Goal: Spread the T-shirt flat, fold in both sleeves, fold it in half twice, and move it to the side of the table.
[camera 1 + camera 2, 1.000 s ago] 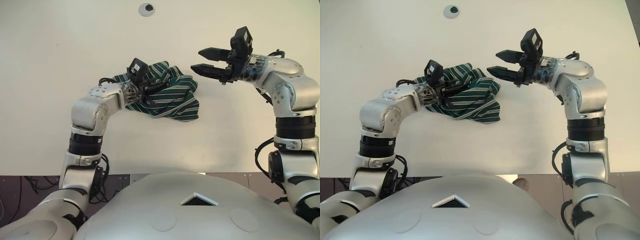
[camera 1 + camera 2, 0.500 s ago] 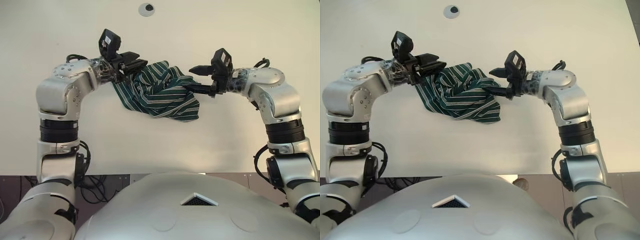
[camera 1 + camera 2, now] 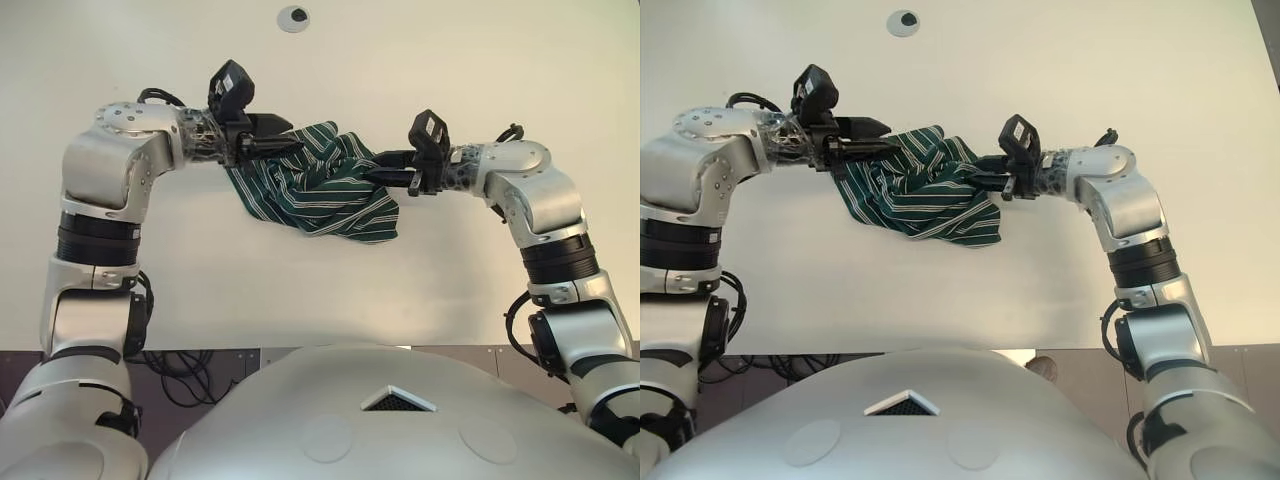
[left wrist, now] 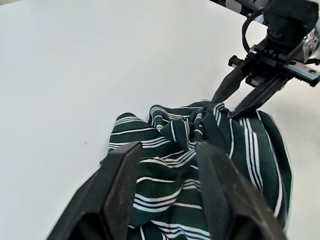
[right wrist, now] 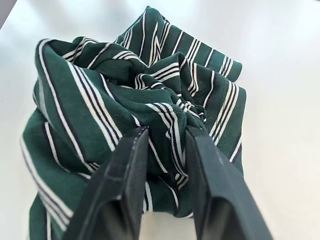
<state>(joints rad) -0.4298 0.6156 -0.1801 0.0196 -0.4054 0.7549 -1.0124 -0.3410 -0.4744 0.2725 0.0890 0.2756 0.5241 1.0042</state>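
The green T-shirt [image 3: 320, 195] with white stripes lies crumpled in the middle of the white table [image 3: 480, 270]. My left gripper [image 3: 285, 138] is at the shirt's far left edge, part open over the cloth, and that edge lies on the table. In the left wrist view its fingers [image 4: 122, 190] flank the bunched T-shirt [image 4: 170, 150]. My right gripper [image 3: 375, 168] is at the shirt's right side, closing on a raised fold. The right wrist view shows that fold [image 5: 165, 115] between its fingers [image 5: 130, 175]. From the left wrist the right gripper [image 4: 226, 105] shows its tips apart on the cloth.
A small round grey disc [image 3: 293, 18] sits at the far side of the table. Bare tabletop stretches left and right of the shirt. The table's near edge [image 3: 300, 346] runs just in front of my arms, with cables [image 3: 185, 365] below it.
My right gripper moved left into the shirt and is closing on a fold. My left gripper rose and left the shirt's left edge on the table, then shifted slightly right.
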